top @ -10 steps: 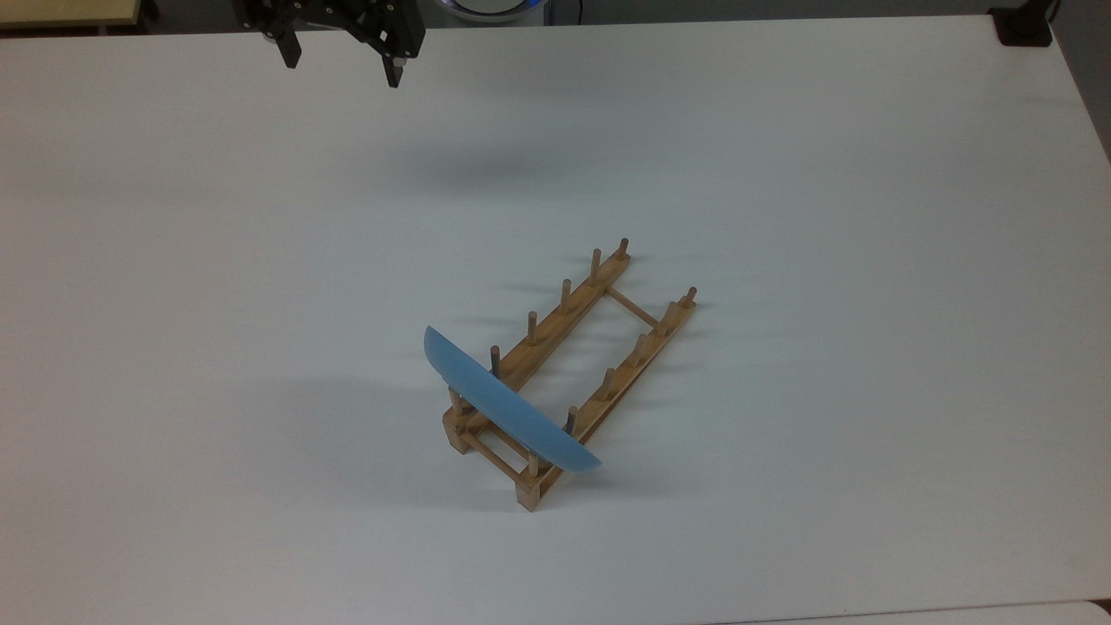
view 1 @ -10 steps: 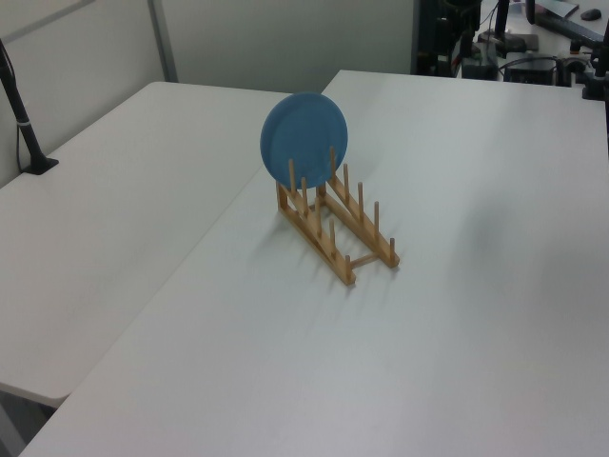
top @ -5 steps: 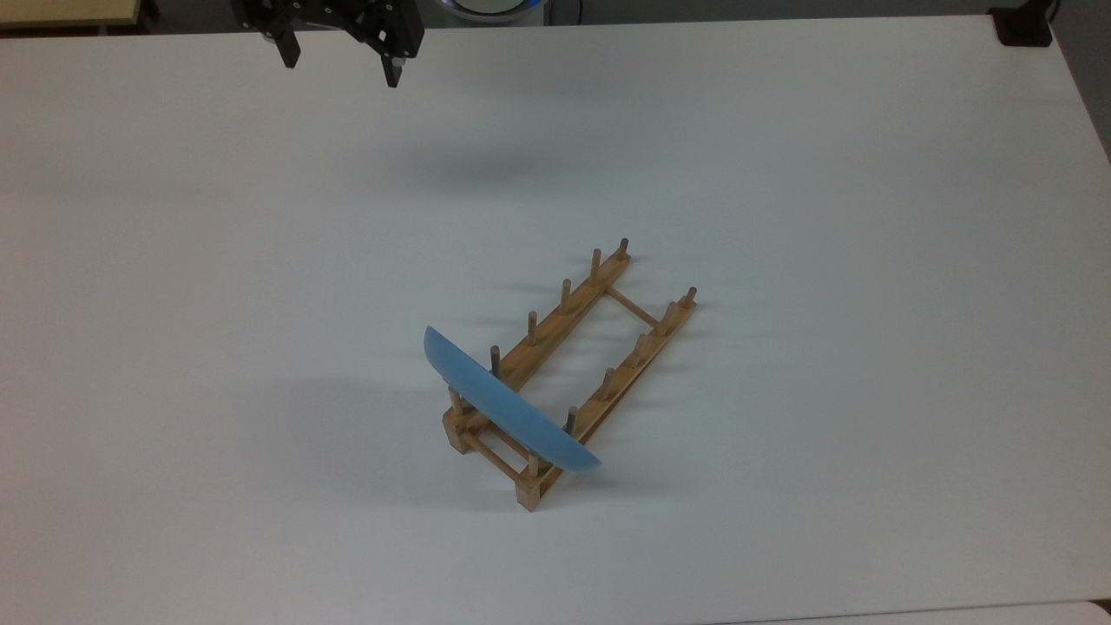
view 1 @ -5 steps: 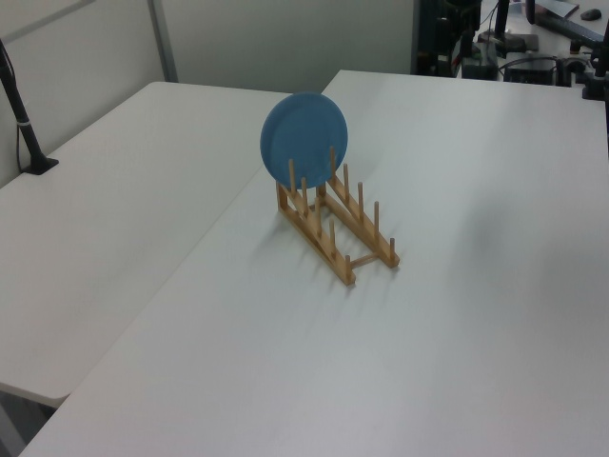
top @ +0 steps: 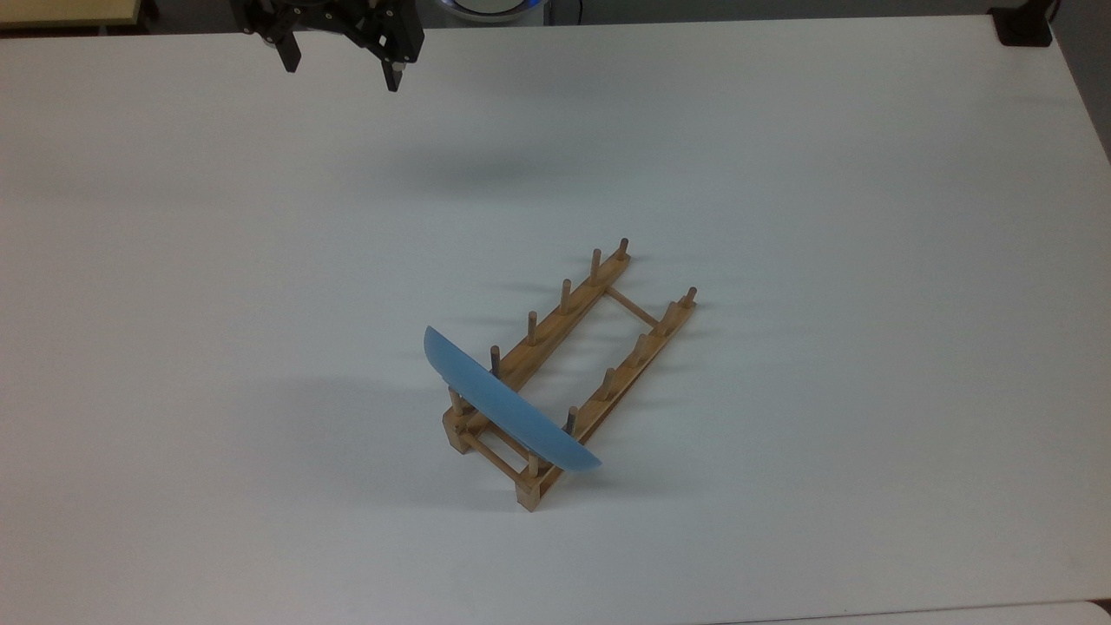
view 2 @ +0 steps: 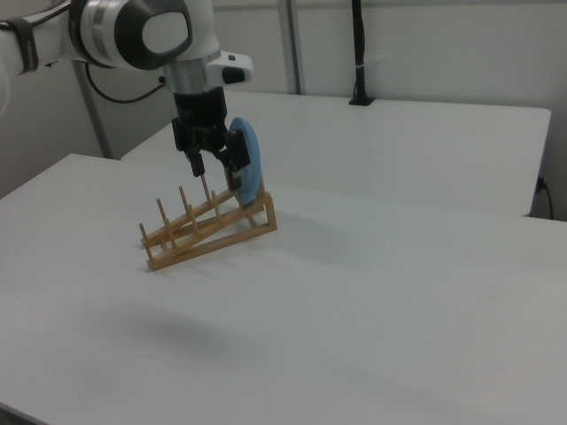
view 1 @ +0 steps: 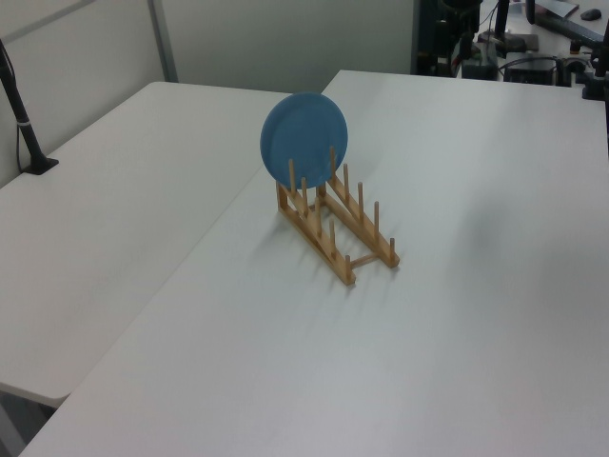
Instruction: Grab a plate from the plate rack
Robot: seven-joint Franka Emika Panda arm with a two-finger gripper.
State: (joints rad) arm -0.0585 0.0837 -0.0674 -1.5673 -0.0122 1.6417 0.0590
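gripper [top: 343, 74] jaws apart, empty, near table [top: 868, 174] far edge | plate [top: 508, 408] upright at plate rack [top: 573, 365] end, probably loose | risk: off-centre rim grip tips rack

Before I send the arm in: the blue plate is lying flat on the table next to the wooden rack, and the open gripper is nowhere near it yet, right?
Not quite. The plate stands on edge in the end slot of the plate rack, as the left view shows. The rest holds: the gripper is open and well away from it.
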